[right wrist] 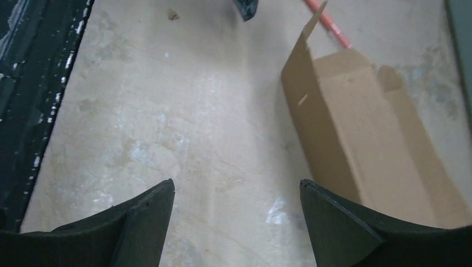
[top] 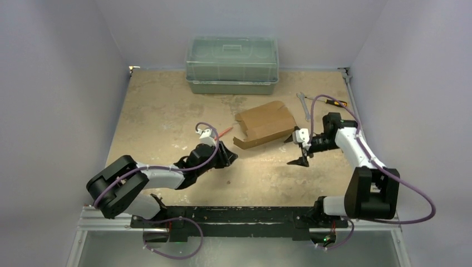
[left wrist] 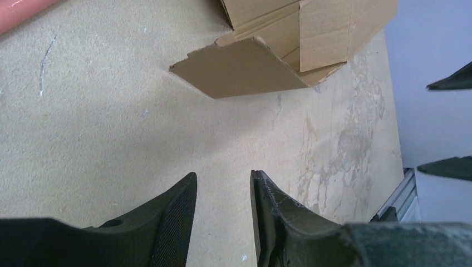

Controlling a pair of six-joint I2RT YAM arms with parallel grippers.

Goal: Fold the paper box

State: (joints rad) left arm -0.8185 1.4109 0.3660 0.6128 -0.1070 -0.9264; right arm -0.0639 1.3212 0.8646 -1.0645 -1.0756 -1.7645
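From my left wrist camera, the paper box [left wrist: 250,72] runs off the top edge. From my right wrist camera, its end slips behind a finger [right wrist: 356,228] of the right gripper [right wrist: 236,186]. From above, the thin grey tool [top: 304,107] is recognisable as a wrench.

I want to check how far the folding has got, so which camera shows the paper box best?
The top external view: the whole paper box shows, partly formed, flaps open. The right wrist view shows its open end and a raised flap, cropped at the edge. The left wrist view catches only one flap and a corner.
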